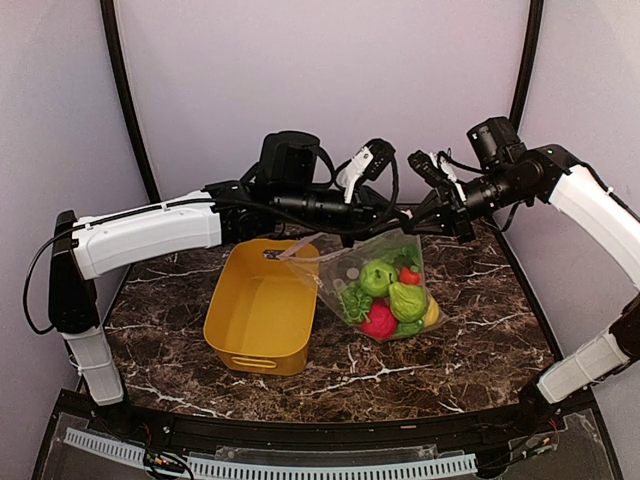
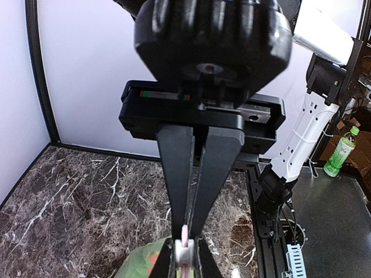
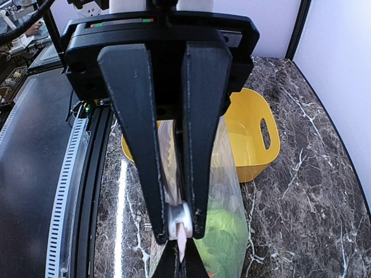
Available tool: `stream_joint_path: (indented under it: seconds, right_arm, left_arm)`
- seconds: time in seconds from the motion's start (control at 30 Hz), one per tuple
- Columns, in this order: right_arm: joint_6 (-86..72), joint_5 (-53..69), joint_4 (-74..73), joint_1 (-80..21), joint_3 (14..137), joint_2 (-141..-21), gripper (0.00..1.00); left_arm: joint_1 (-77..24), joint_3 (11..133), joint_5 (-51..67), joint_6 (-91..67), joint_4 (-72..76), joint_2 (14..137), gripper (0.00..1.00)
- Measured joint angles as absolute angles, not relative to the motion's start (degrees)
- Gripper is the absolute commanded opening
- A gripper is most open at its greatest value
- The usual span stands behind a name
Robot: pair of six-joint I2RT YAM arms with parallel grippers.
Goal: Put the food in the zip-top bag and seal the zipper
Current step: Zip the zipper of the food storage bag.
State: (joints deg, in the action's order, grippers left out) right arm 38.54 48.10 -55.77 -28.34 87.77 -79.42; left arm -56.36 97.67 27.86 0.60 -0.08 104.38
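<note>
Dark marble surface lies beneath left tool and right tool, each clamped on the whitish zipper, likely the firmest hold on the limp, slippery clear plastic zip-top bag sagging below with light toy food.

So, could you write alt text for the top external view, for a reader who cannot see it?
The left gripper and right gripper pinch the top edge of a clear zip-top bag holding toy food, beside a yellow tub on a marble table.
</note>
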Motion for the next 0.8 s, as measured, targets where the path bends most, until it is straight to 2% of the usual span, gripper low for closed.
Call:
stream_joint_path:
  seconds: [0.4,0.8]
  right_arm:
    - [39.11,57.06,-55.77,-17.67,88.38,-79.42,0.0]
    - [41.74,63.33,-57.04,-2.96,89.47,-80.27,0.0]
  left_arm:
    - [-54.68,97.56,26.06,1.1,-1.65,104.33,0.01]
    - [-52.71,80.97,21.43,1.52,-1.34,93.73,0.01]
